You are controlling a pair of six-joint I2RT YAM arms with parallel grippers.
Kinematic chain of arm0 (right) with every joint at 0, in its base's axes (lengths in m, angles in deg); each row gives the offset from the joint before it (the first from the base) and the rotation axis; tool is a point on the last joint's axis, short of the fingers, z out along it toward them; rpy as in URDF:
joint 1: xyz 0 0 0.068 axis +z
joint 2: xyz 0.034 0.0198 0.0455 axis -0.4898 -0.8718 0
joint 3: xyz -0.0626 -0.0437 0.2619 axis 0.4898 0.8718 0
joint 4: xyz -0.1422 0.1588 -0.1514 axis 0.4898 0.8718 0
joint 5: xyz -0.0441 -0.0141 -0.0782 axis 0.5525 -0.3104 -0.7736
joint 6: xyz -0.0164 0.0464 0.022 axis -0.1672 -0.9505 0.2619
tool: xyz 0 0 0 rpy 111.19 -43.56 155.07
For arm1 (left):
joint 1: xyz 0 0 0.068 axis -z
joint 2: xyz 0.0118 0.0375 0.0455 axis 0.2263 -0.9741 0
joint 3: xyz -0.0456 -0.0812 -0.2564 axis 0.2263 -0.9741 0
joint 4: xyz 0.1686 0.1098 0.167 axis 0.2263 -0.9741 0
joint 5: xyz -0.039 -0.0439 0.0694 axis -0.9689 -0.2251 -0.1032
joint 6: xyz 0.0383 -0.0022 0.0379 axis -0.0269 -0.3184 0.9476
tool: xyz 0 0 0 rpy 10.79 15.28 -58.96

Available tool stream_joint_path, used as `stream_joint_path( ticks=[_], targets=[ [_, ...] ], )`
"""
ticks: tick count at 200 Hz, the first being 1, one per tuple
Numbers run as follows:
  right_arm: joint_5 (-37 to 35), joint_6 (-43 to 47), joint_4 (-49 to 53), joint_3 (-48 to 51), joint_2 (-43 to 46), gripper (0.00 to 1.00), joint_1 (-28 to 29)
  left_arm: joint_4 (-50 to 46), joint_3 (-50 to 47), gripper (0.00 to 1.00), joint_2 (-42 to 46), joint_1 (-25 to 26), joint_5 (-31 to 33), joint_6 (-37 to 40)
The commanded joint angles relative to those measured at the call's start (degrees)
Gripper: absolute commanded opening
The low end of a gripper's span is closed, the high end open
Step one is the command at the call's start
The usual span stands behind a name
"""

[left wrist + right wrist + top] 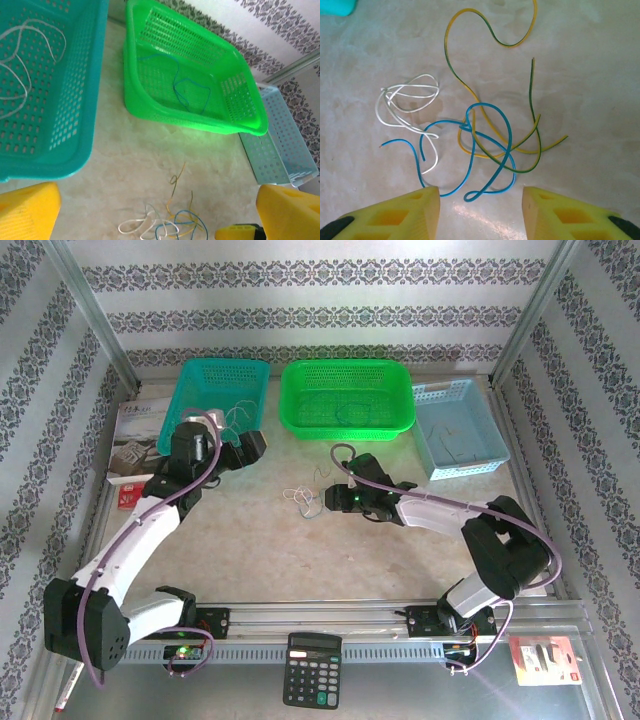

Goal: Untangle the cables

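Right end effector (480, 192), jaws part-spread, hovers at the cables (468, 122); left end effector (157, 200), spread wide, faces green basket (145, 105).

From high up, we look down over the whole pale marbled table (260, 550). Our left wrist view slants toward the bright green perforated plastic basket (165, 112) from nearby. Our right looks closely down on the thin blue, yellow and white cables (470, 120) before it, which all views share.

Brightness: strong and even in all views; the overhead view is slightly washed out.
Shadows: faint and soft, close under the cables (468, 122).
Glare: pale sheen on the table (485, 222); the green basket (150, 100) is oversaturated.
Focus: the left wrist view's near corners are soft.
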Motion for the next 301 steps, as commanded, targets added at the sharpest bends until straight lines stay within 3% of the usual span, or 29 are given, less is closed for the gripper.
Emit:
stream_joint_path(
  ticks=[1,54,121,215,301],
  targets=[
    [-1.6,-0.7,0.8,-1.9,-1.1,0.44,0.9,3.2,-1.1,1.0,0.1,1.7,0.8,-2.1],
    [-0.8,-0.3,0.8,-3.7,-3.6,0.36,0.7,4.6,-1.4,1.0,-1.9,3.8,0.9,-2.7],
    [1.9,0.7,1.7,-4.0,-1.5,0.0,0.8,5.1,-2.0,1.0,-2.3,4.4,0.9,-3.0],
    [1.0,1.7,4.7,-3.3,11.3,0.0,0.4,6.3,-4.2,1.0,-1.5,4.9,-5.3,-6.1],
    [-2.4,0.0,6.9,3.5,16.8,0.0,-5.3,10.4,-7.5,1.0,-4.2,9.2,-8.0,-9.7]
  ],
)
